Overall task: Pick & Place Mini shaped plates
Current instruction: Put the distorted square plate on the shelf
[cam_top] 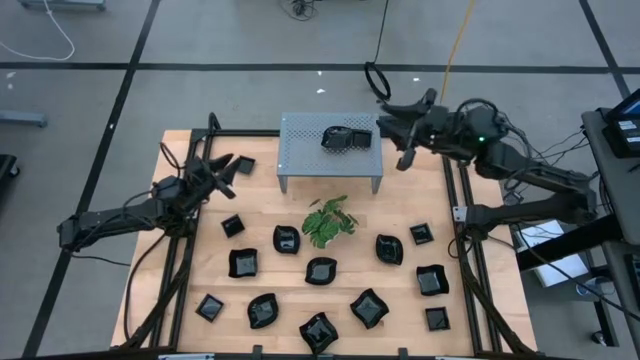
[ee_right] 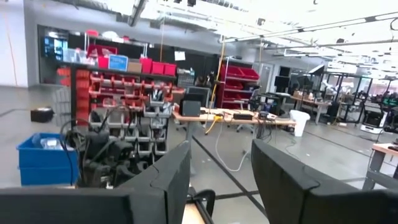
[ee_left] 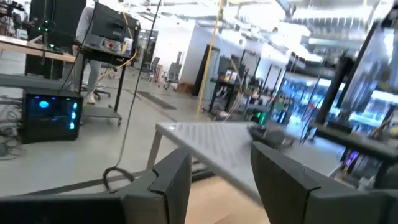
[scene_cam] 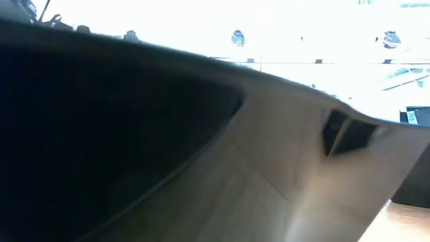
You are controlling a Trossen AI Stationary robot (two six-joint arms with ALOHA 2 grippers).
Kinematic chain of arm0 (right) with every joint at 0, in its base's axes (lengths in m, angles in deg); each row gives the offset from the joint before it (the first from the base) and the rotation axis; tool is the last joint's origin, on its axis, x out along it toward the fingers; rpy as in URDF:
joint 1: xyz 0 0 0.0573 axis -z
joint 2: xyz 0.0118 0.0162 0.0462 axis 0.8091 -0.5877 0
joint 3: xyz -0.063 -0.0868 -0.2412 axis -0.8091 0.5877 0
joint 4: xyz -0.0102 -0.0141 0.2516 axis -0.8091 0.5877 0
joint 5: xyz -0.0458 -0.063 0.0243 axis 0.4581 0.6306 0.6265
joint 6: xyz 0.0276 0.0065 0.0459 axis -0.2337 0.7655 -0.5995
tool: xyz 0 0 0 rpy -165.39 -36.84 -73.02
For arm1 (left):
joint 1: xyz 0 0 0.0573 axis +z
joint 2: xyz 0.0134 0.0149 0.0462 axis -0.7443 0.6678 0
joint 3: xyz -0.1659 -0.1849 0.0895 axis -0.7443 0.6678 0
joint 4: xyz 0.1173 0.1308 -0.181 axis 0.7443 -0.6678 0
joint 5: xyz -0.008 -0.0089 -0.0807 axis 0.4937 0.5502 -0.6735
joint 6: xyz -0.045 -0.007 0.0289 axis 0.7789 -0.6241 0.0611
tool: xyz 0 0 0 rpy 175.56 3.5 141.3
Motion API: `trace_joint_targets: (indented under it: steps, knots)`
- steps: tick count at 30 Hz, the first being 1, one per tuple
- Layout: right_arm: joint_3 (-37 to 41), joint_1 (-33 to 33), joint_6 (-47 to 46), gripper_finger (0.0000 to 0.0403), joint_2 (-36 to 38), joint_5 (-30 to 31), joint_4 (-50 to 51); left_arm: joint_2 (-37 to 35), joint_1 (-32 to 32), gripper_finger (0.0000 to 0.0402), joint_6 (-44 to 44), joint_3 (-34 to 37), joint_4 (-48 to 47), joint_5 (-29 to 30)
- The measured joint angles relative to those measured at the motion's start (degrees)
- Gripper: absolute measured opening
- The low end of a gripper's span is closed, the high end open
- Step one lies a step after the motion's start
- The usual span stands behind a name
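Several mini shaped plates, small glossy black dishes, lie flat on the wooden table, among them one at the middle left and one near the front. A few more sit together on top of the grey perforated stand. My left gripper hovers open at the table's far left, beside a small plate. In the left wrist view its fingers frame the stand. My right gripper is raised and open off the stand's right end, nothing between its fingers.
A green leafy plant stands mid-table just in front of the stand. Black frame rails run along the table's left and right sides. In the low view a dark glossy shape close to the lens blocks nearly everything.
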Motion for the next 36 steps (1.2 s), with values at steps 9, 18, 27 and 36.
trace_joint_targets:
  steps: [9,18,27,36]
  knots:
    - [0.0,0.0,-0.3,0.0155,1.4,0.0,1.4,0.0,0.0,0.0170,4.7,0.0,8.0,-1.6]
    - [1.1,0.0,-0.2,0.0155,1.2,0.0,2.4,0.0,0.0,0.0170,10.9,0.0,11.4,-2.9]
    - [2.4,0.0,-0.1,0.0155,1.2,0.0,2.4,5.2,-3.1,0.0170,6.5,-5.5,9.5,-17.9]
    - [2.4,0.0,-0.1,0.0155,1.2,0.0,2.5,20.6,-9.3,0.0170,6.1,-21.6,-17.2,-26.0]
